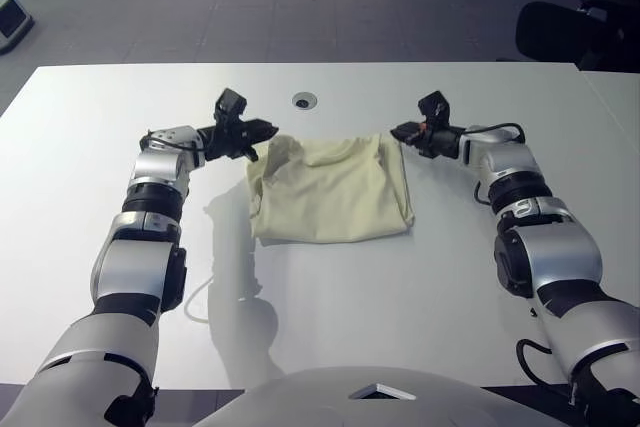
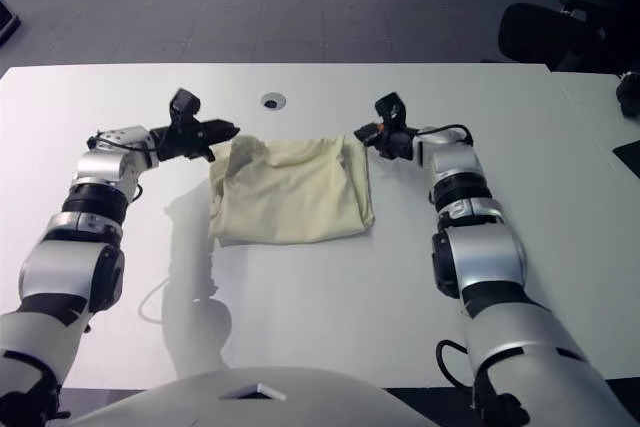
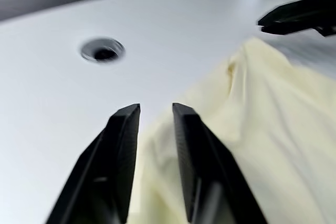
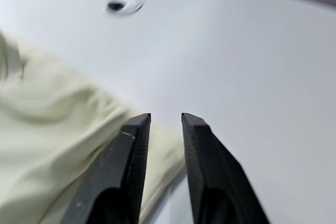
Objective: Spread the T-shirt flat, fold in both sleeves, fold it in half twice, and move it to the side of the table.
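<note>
A pale yellow T-shirt lies folded into a rough square in the middle of the white table. Its far left corner is bunched up. My left gripper hovers just off that far left corner, open by a narrow gap, with nothing between its fingers. My right gripper sits at the far right corner of the T-shirt, also open by a narrow gap and holding nothing. Across the cloth, the left wrist view catches the right gripper.
A round cable hole sits in the table just beyond the shirt. The shadow of a thin cable loops on the table near my left arm. Dark chairs stand on the floor past the far right corner.
</note>
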Robot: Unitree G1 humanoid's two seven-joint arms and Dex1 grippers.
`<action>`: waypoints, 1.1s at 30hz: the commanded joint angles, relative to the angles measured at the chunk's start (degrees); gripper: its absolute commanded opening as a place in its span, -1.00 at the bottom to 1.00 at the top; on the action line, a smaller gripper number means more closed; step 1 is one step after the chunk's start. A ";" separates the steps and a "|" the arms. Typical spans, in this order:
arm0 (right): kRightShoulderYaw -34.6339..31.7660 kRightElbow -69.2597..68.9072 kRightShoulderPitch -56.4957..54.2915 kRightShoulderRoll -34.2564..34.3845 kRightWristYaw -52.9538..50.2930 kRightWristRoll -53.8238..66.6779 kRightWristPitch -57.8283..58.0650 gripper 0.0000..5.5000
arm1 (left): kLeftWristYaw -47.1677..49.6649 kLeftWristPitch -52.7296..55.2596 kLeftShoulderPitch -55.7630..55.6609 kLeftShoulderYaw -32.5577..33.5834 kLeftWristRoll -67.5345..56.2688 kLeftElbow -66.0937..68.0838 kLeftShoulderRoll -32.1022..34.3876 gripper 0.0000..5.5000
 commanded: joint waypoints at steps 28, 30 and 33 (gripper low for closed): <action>16.75 -10.60 11.84 -1.81 0.01 -19.22 -19.39 0.96 | 11.90 0.13 33.65 -18.25 25.36 -52.43 9.18 0.96; 16.05 -11.96 11.46 -1.65 0.84 -18.19 -18.74 0.96 | 12.05 -0.11 33.40 -17.64 24.95 -52.89 8.78 0.96; 13.99 -14.50 9.76 -1.06 1.69 -15.79 -16.84 0.96 | 11.63 1.82 32.19 -14.95 21.22 -55.92 6.54 0.96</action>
